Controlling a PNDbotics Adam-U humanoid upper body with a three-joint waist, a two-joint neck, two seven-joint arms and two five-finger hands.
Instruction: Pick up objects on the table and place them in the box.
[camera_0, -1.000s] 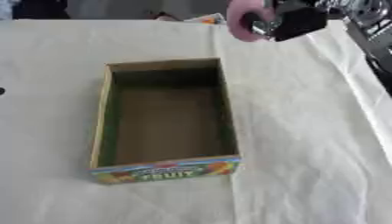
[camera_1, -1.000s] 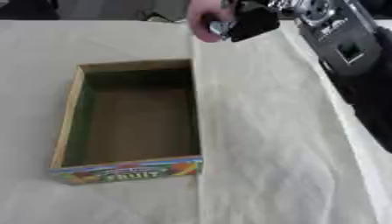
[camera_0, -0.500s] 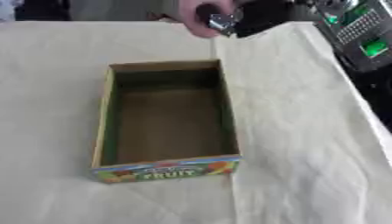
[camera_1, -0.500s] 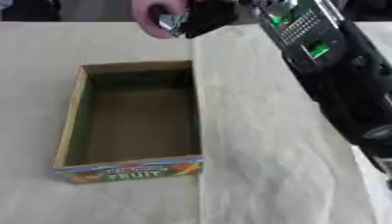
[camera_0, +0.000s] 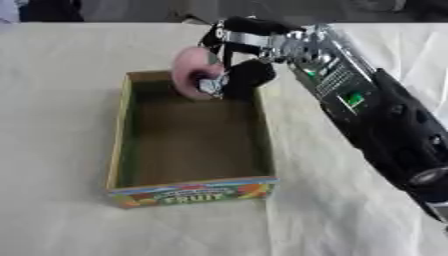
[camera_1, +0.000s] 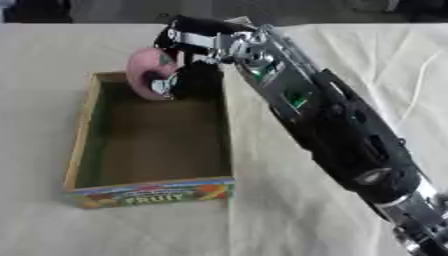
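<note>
A pink round object hangs over the far end of the open cardboard box, which has "FRUIT" printed on its near wall. My right hand is shut on the pink object, fingers curled round its right side. The black and silver right arm reaches in from the lower right, across the box's far right corner. Inside, the box shows only its brown floor. My left hand shows in neither view.
A cream cloth with soft creases covers the table around the box. Dark shapes lie along the table's far edge.
My right hand has carried the pink object leftward and toward me, from beyond the box's far right corner to above the box's far end. The arm now stretches further into view.
</note>
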